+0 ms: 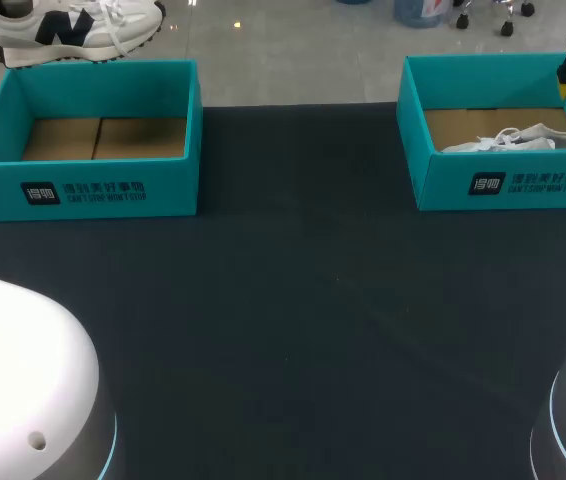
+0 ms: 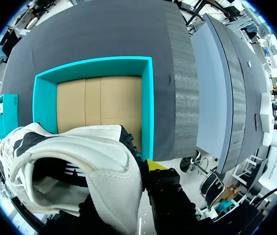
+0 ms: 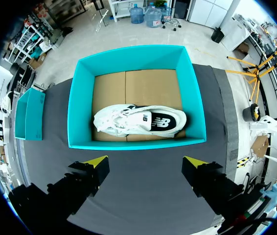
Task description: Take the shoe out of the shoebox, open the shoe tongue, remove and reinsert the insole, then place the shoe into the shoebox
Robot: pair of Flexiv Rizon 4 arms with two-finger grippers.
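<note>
My left jaws are clenching the white sneaker with a dark side logo [image 2: 104, 152] at its heel collar. One yellow fingertip [image 2: 153, 165] is pressing on the outside of the heel; the other is hidden by the shoe. The sneaker is hanging in the air, clear of the desk, above the far side of the left-hand teal cardboard shoebox [image 1: 93, 190]. That box's brown cardboard floor is showing.

A second white sneaker [image 3: 138, 120] is standing on its sole inside the right-hand teal cardboard shoebox [image 3: 133, 144], its length running across the box. My right jaws are standing released, yellow fingertips [image 3: 97, 161] wide apart, grasping nothing, hovering above that box and touching nothing.

Both boxes are sitting well apart along the far edge of the dark grey desk [image 1: 293, 320].
</note>
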